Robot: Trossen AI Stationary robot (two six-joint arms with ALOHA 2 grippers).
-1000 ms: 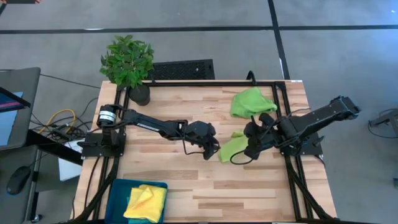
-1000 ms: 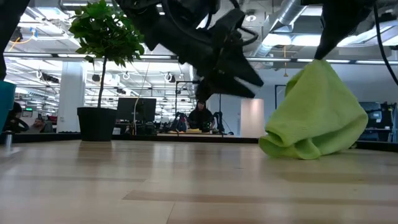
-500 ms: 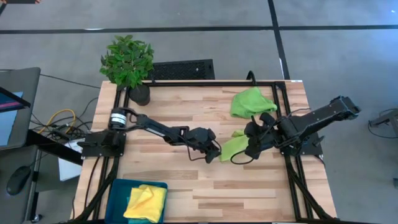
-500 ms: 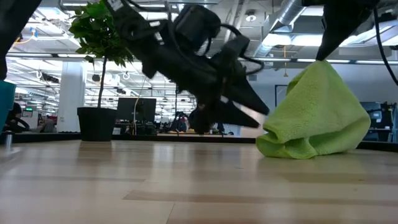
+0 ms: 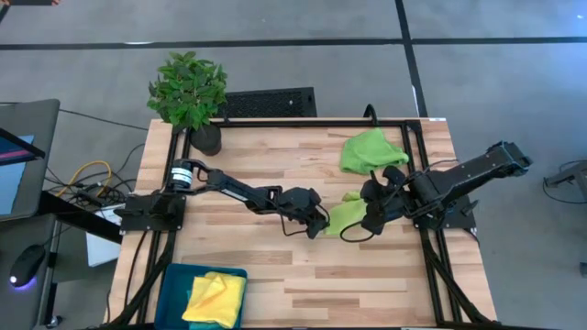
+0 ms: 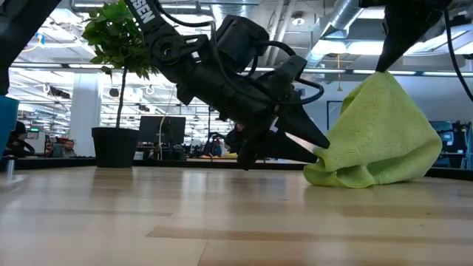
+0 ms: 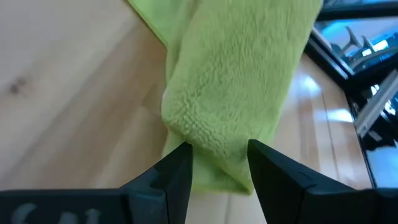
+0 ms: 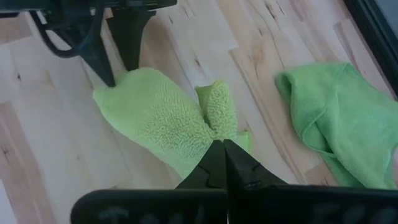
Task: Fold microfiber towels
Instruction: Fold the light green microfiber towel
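Observation:
A lime green towel [image 5: 346, 218] stands bunched like a tent at the table's middle right, and its lower folds rest on the wood. My right gripper [image 5: 371, 216] is shut on its top. My left gripper [image 5: 320, 226] is open and low over the table at the towel's left end. Its two fingers stand on either side of the towel's lowest fold [image 7: 211, 146]. A second lime green towel [image 5: 370, 149] lies crumpled at the far right. A yellow towel [image 5: 215, 299] lies in the dark teal tray [image 5: 174, 280]. My left gripper has its open fingers [image 7: 177, 171] on either side of the towel's lower fold, coming nearly level from the table's left. I cannot tell whether they touch it. My right gripper pinches a bunched-up fold at the towel's top [image 8: 214, 134] between its two fingers, from above. The towel hangs below the fingers, and its lower end [image 6: 347, 176] lies on the table.
A potted plant [image 5: 190, 92] stands at the far left corner. The tray sits at the near left edge. Bare wood [image 5: 367, 284] lies along the near side. A black frame rail [image 5: 417, 174] runs along the right side.
My left gripper has moved toward the table's right edge and down to the towel's left end. It has tipped lower, so that its fingers now straddle the lowest fold. The towel and my right gripper have kept still.

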